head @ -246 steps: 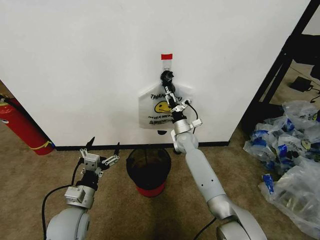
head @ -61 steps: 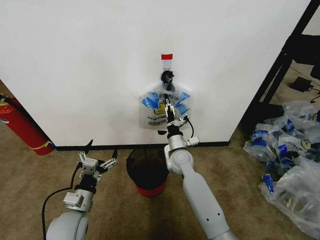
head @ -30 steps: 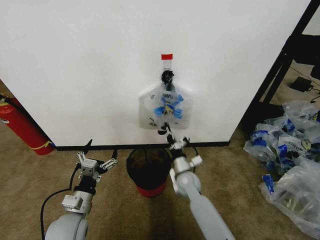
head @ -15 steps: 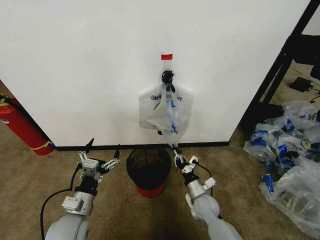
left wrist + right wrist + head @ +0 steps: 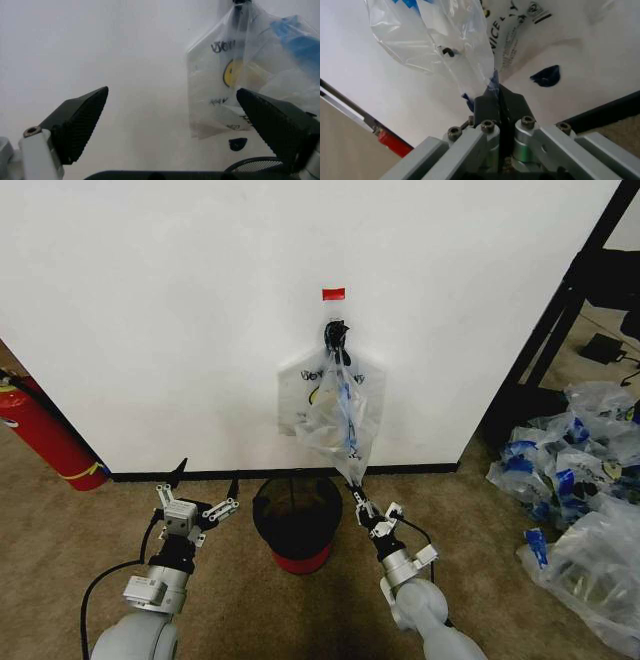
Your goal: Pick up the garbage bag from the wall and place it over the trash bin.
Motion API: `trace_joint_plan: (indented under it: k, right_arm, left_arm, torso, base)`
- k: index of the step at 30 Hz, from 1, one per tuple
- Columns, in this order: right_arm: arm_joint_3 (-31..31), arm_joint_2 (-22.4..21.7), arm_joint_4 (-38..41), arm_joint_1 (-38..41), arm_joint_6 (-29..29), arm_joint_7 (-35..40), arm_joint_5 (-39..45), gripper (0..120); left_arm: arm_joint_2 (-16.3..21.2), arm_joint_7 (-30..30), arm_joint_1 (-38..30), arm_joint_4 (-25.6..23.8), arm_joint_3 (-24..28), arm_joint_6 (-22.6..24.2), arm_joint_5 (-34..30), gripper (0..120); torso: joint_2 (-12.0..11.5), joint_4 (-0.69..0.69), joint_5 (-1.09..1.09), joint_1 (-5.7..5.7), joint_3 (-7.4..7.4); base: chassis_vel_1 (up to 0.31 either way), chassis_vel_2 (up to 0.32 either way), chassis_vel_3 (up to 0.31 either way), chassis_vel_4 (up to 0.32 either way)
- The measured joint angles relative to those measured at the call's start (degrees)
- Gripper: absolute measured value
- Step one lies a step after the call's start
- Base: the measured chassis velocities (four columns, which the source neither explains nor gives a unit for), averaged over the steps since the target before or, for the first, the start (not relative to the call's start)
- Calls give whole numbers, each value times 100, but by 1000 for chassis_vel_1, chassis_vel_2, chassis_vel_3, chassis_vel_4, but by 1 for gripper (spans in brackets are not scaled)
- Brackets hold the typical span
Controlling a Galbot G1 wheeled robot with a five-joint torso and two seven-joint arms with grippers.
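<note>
The garbage bag, thin whitish plastic with blue patches, hangs from the hook under red tape on the white wall. It is stretched down and outward to my right gripper, which is shut on its lower edge. In the right wrist view the fingertips pinch the plastic of the garbage bag. The black trash bin with a red base stands on the carpet just left of that gripper. My left gripper waits open to the bin's left, facing the bare wall left of the garbage bag.
A second smiley bag stays flat on the wall behind the pulled one. A red fire extinguisher leans at the far left. Heaped clear bags lie at the right, beside a black frame. Open carpet lies in front of the bin.
My right gripper has drawn back from the wall and down to bin height, pulling the bag's lower part with it and stretching it off the hook. The left arm has stayed put.
</note>
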Motion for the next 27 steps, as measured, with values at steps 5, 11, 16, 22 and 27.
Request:
trace_joint_plan:
  k: [5, 11, 16, 22, 27]
  right_arm:
    - [34, -30, -30, 28, 8, 13, -13, 0]
    - [105, -67, -246, 82, 92, -294, -136, 0]
    - [155, -160, -424, 127, 97, -574, -260, 0]
    - [172, -181, -413, 119, 122, -658, -255, 0]
    - [167, -143, -107, 125, 267, -659, -234, 0]
  left_arm:
    - [4, 0, -34, 39, 11, 0, -4, 100]
    - [9, 4, -45, 66, 23, 0, -5, 100]
    - [4, 5, -29, 56, 25, -5, -5, 100]
    - [-4, 5, 11, 34, 13, -36, -4, 100]
    - [-26, 5, 68, 11, 6, -82, 9, 100]
  torso:
    - [0, 0, 0, 0, 0]
    - [0, 0, 1, 1, 0]
    - [0, 0, 0, 1, 0]
    - [0, 0, 1, 1, 0]
    - [0, 0, 1, 1, 0]
  base:
    - [0, 0, 0, 0]
    - [0, 0, 0, 0]
    - [0, 0, 0, 0]
    - [0, 0, 0, 0]
    - [0, 0, 0, 0]
